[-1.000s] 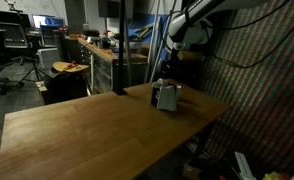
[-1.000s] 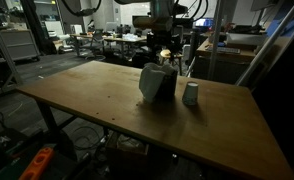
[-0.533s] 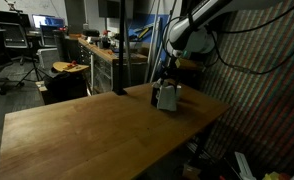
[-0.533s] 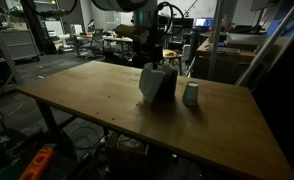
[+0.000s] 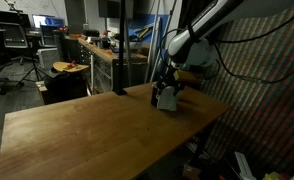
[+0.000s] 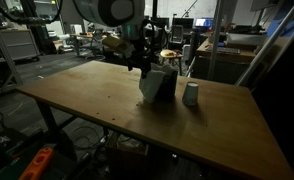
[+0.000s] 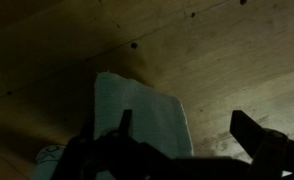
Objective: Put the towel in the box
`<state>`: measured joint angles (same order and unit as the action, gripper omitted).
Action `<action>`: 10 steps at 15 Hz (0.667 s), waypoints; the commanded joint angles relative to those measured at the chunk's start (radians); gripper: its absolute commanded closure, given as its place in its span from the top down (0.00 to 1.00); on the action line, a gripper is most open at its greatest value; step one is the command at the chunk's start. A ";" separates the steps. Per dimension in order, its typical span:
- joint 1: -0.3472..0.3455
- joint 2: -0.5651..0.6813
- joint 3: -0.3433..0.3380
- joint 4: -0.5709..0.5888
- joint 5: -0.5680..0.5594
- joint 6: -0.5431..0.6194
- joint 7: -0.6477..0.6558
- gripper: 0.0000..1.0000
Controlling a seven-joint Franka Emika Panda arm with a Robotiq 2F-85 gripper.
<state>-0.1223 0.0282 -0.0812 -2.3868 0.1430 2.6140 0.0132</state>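
Your table [image 5: 87,130] is bare wood over most of its top, and everything sits near one far corner. Your arm [image 6: 112,10] reaches in from beyond that corner and bends down over it. In an exterior view the dark box [image 6: 157,84] stands upright close to the far edge. A small pale cup [image 6: 191,94] stands just beside it, on the side nearer the corner.

In the wrist view a pale rectangular sheet, seemingly the towel [image 7: 147,115], hangs draped over the front of the box directly under the tool.

Your gripper [image 7: 187,140] hangs low over the box [image 5: 168,98] in both exterior views [image 6: 145,64]. It is released: the fingers [image 7: 252,130] stand spread wide with nothing between them.
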 commanded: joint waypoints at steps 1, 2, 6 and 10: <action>0.013 -0.025 -0.001 -0.056 0.016 0.061 -0.015 1.00; 0.013 -0.021 -0.002 -0.061 0.014 0.070 -0.021 1.00; 0.004 0.010 -0.012 -0.062 0.001 0.110 -0.045 1.00; -0.007 0.051 -0.021 -0.058 0.008 0.146 -0.094 1.00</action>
<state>-0.1216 0.0582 -0.0937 -2.4404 0.1429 2.7088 -0.0309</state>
